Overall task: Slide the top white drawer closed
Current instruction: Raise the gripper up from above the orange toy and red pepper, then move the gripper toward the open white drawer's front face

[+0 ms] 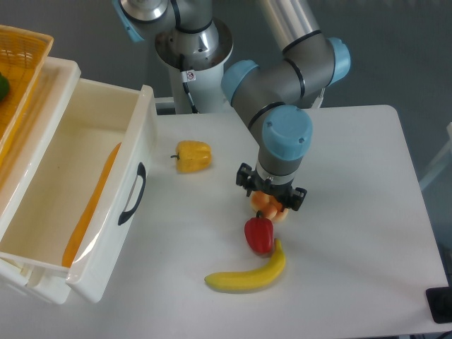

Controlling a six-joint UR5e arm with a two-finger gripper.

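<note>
End effector [271, 198], centre of frame, pointing down at the counter [353, 233] directly over a bread roll [272, 207]; its two fingers stand apart, and whether they touch the roll cannot be told. The top white drawer [78, 191] lies pulled open at the left of the frame, well apart from the end effector, its black handle [133, 194] facing right.

white table [367, 212], yellow pepper [193, 155], red pepper [259, 234], banana [247, 274]
</note>
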